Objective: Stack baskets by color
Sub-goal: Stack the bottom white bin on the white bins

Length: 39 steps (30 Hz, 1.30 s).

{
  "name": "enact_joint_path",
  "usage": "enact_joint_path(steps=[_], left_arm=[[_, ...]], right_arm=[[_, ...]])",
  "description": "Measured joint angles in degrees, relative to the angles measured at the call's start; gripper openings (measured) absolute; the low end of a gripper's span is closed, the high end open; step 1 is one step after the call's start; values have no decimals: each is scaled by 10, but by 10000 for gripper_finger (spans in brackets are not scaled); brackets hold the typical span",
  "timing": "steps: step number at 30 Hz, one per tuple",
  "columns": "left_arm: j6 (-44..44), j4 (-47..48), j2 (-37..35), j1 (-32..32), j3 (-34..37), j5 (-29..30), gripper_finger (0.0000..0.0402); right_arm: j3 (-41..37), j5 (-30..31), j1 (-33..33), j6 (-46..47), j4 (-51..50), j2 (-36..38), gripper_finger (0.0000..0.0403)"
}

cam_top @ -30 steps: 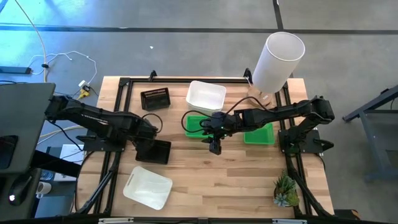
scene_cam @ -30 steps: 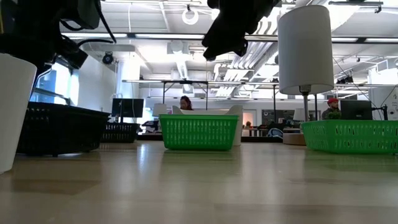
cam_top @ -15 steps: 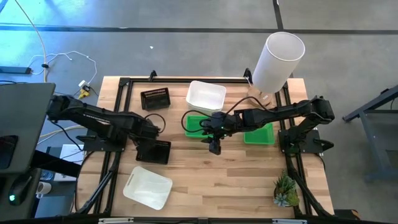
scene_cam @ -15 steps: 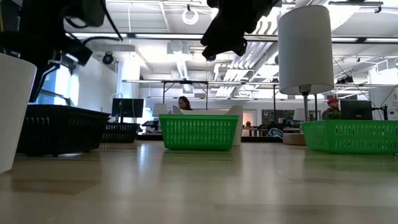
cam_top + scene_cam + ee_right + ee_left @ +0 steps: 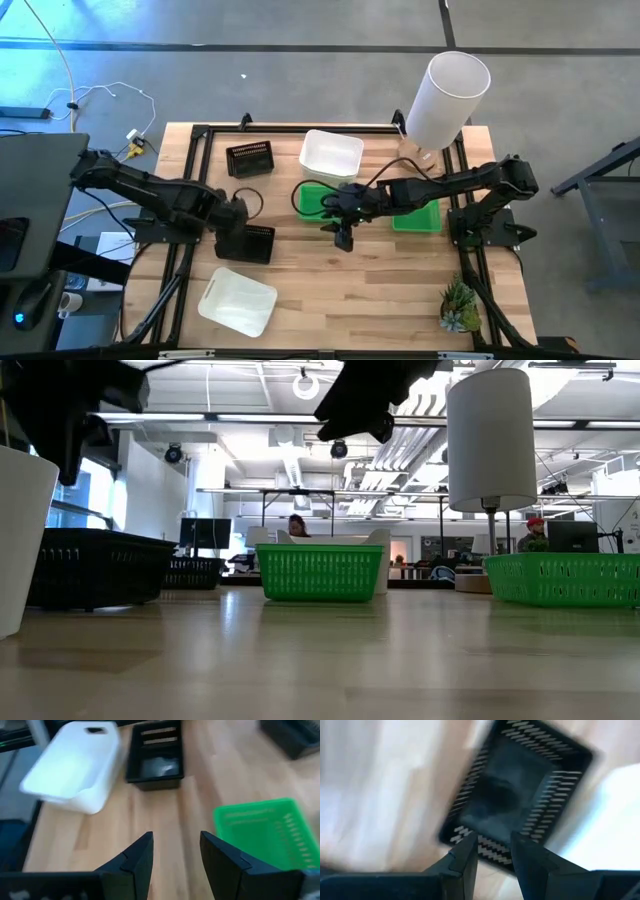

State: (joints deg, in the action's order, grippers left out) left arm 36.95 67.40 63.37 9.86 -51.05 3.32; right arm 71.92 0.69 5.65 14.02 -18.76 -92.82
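A black basket (image 5: 248, 243) (image 5: 520, 795) sits flat on the table left of centre. My left gripper (image 5: 236, 214) (image 5: 495, 857) hangs open just above its left end, fingers pointing down and clear of it. My right gripper (image 5: 343, 240) (image 5: 176, 857) hovers open over bare wood at mid-table, next to a green basket (image 5: 316, 198) (image 5: 265, 832). A second black basket (image 5: 250, 159) rests at the far left. One white basket (image 5: 331, 153) sits at the far middle, another (image 5: 238, 302) at the near left. A second green basket (image 5: 415, 216) lies under my right arm.
A tall white cylinder (image 5: 447, 98) stands at the far right corner. A small potted plant (image 5: 460, 305) sits at the near right. The black frame rails (image 5: 180, 270) run along both sides. Bare wood lies at the near middle. People sit far behind the table (image 5: 297, 526).
My left gripper has risen off the black basket, drawn slightly toward the table's middle and rolled about its pointing line. The black basket stays where it was on the table. My right gripper has kept its place.
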Motion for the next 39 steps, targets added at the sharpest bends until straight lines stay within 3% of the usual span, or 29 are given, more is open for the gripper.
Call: enact_joint_path(steps=[5, 19, 24, 39], left_arm=[[-3, -90, 0, 70, 0, -12, 101], [-17, -180, 5, 218, 0, 4, 101], [-17, -177, 20, 241, 0, 32, 101], [-31, -175, 148, 248, 0, 12, 101]], right_arm=[[0, 48, -11, 16, -4, 0, 149], [0, 49, -30, 41, -16, 0, 149], [0, 49, -30, 42, -16, 0, 149], [0, 50, -30, 56, -17, 0, 149]])
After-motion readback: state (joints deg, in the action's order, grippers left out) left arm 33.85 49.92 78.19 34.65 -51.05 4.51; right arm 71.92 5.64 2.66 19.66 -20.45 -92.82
